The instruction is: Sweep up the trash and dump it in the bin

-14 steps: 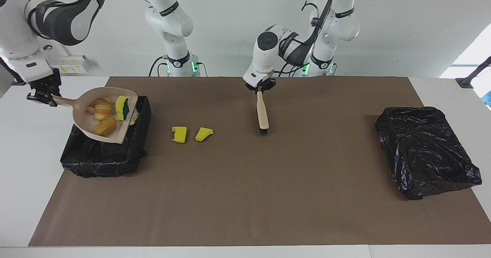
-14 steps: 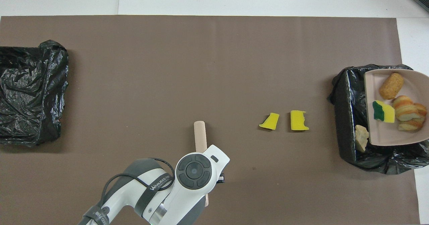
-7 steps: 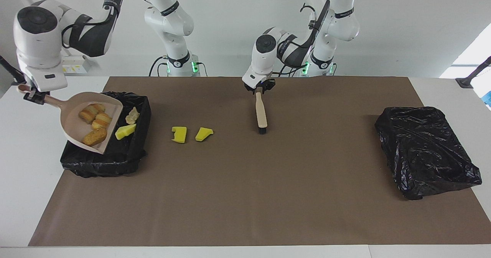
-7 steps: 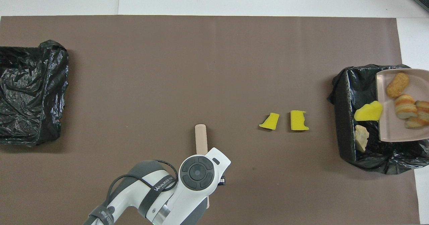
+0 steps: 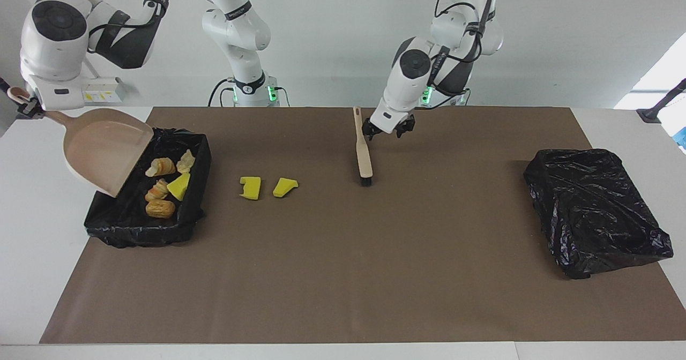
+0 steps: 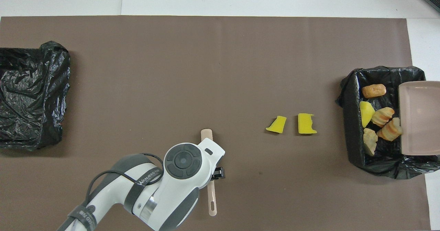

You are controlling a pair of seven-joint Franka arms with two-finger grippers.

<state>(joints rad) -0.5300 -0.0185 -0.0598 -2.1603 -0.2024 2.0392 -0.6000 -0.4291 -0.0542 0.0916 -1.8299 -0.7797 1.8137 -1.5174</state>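
Nearest us, our left gripper [image 5: 389,131] hangs spread beside the brush [image 5: 363,151] lying free. Two sponge bits [image 5: 267,187] remain on the mat. Our right gripper pinches the dustpan [image 5: 102,148], tipped over the bin [image 5: 144,226] holding trash [image 5: 163,186].

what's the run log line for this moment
left gripper: open, beside brush | right gripper: shut on dustpan, tipped over bin | two sponge bits unswept

Bin liners [image 5: 595,210]: crinkled glossy black plastic film. Mat [image 5: 343,274]: matt brown, smooth, paper-like. Table [image 5: 32,231]: smooth white. Dustpan [image 5: 102,148]: smooth beige plastic. Brush [image 5: 363,154]: pale smooth handle, black bristles. Trash [image 5: 250,187]: porous yellow sponge chunks.
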